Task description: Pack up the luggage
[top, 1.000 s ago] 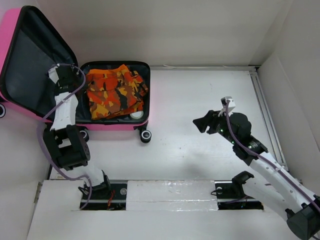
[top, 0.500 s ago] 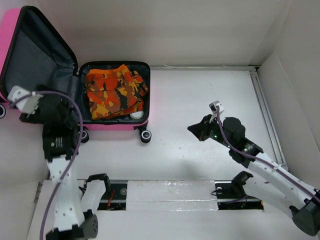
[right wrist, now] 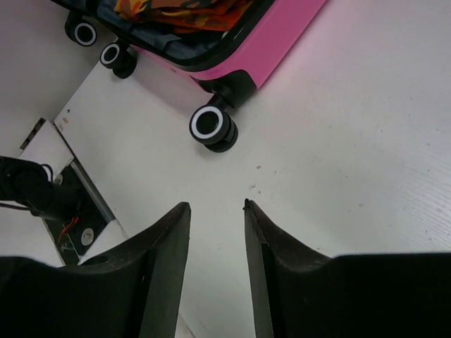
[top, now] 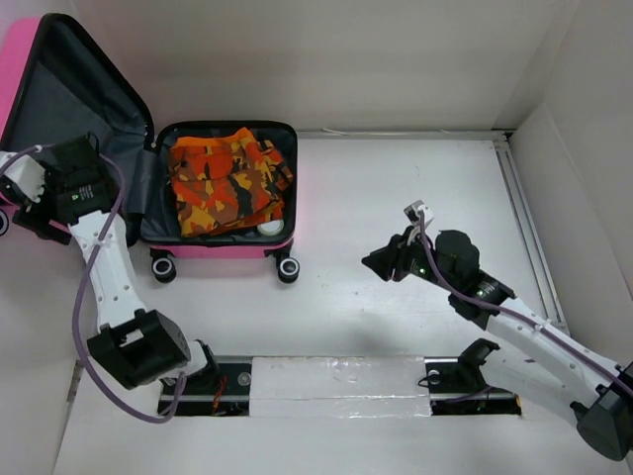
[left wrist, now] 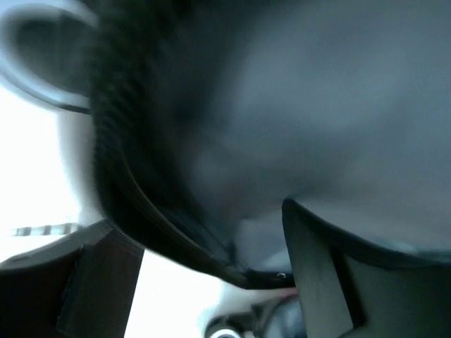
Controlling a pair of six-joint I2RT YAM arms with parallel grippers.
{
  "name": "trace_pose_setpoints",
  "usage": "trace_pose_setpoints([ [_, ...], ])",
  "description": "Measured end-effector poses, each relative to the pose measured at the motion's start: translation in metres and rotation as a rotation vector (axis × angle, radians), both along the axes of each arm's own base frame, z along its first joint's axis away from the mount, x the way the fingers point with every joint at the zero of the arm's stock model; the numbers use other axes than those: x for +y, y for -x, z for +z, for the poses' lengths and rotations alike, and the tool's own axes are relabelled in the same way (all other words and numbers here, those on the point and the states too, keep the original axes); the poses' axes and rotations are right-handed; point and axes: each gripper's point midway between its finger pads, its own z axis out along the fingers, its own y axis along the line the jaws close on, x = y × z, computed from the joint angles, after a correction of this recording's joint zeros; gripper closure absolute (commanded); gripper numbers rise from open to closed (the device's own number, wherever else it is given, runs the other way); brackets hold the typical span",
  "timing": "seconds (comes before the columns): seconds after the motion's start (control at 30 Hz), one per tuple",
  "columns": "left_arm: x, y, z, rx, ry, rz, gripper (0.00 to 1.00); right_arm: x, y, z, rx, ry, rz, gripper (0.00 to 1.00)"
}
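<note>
The right claw (right wrist: pixel 216 208) hangs over the white tabletop (right wrist: pixel 352 176), its fingers narrowly parted and holding nothing. Just ahead of it stands a black wheel (right wrist: pixel 210 124) at the corner of the small glossy hot-pink hard-shell suitcase (right wrist: pixel 282 35). The suitcase lies open with an orange camouflage-print cloth (right wrist: pixel 183 10) in its tray. Farther left, the left claw (left wrist: pixel 197 218) sits at the outer edge of the raised lid (top: pixel 79 99), jaws wide. The lid's dark rim runs between them, but blur hides whether they touch it.
</note>
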Motion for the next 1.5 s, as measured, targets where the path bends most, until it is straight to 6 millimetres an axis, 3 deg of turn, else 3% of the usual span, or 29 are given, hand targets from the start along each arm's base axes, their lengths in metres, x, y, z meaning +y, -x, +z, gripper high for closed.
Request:
trace_pose_setpoints([
  [0.13,0.005,0.014,0.005,-0.025,0.009,0.014,0.32,0.004,-0.001,-0.007,0.015,0.015,0.011,0.57],
  [0.2,0.003,0.017,0.013,-0.047,-0.001,0.012,0.4,0.005,-0.001,-0.012,0.027,0.025,0.015,0.57],
  [0.3,0.003,0.015,0.018,-0.06,-0.004,0.002,0.65,0.007,-0.001,-0.018,0.039,0.037,0.022,0.57],
  [0.33,0.003,0.013,0.02,-0.064,-0.004,-0.004,0.88,0.008,-0.001,-0.019,0.043,0.039,0.025,0.57],
  [0.37,0.002,0.008,0.021,-0.065,-0.005,-0.013,1.0,0.009,-0.001,-0.02,0.044,0.041,0.027,0.57],
  [0.47,-0.006,0.003,0.024,-0.047,-0.021,-0.03,1.0,0.01,-0.001,-0.022,0.049,0.045,0.029,0.57],
  [0.57,-0.044,-0.017,0.034,-0.057,-0.064,-0.148,1.0,0.011,-0.002,-0.026,0.06,0.054,0.029,0.57],
  [0.67,-0.119,-0.035,0.034,-0.064,-0.086,-0.401,1.0,0.012,-0.004,-0.034,0.079,0.069,0.024,0.57],
  [0.77,-0.191,-0.031,0.011,-0.052,-0.048,-0.725,1.0,0.012,-0.006,-0.038,0.091,0.079,0.02,0.56],
  [0.8,-0.21,-0.03,-0.003,-0.036,-0.022,-0.832,0.96,0.012,-0.006,-0.038,0.093,0.078,0.018,0.56],
  [0.83,-0.234,-0.033,-0.015,-0.052,0.035,-0.96,0.84,0.012,-0.007,-0.038,0.092,0.078,0.013,0.56],
  [0.87,-0.255,-0.035,-0.023,-0.058,0.078,-1.072,0.48,0.012,-0.008,-0.037,0.091,0.077,0.008,0.56],
  [0.9,-0.276,-0.039,-0.032,-0.054,0.123,-1.192,0.36,0.012,-0.009,-0.034,0.089,0.073,0.001,0.56],
  [0.97,-0.325,-0.041,-0.052,-0.015,0.232,-1.446,0.13,0.013,-0.014,-0.029,0.086,0.066,-0.017,0.56],
  [1.03,-0.364,-0.035,-0.067,0.038,0.313,-1.673,0.02,0.015,-0.018,-0.025,0.087,0.061,-0.033,0.56],
  [1.13,-0.41,-0.015,-0.082,0.104,0.436,-1.973,0.0,0.016,-0.026,-0.025,0.1,0.063,-0.062,0.56],
  [1.27,-0.456,0.028,-0.075,0.087,0.583,-2.302,0.0,0.018,-0.036,-0.028,0.113,0.075,-0.093,0.56],
  [1.37,-0.488,0.058,-0.053,0.008,0.663,-2.529,0.0,0.017,-0.043,-0.025,0.109,0.077,-0.12,0.56],
  [1.5,-0.505,0.064,0.0,-0.207,0.598,-2.698,0.0,0.012,-0.05,-0.018,0.087,0.076,-0.166,0.61],
])
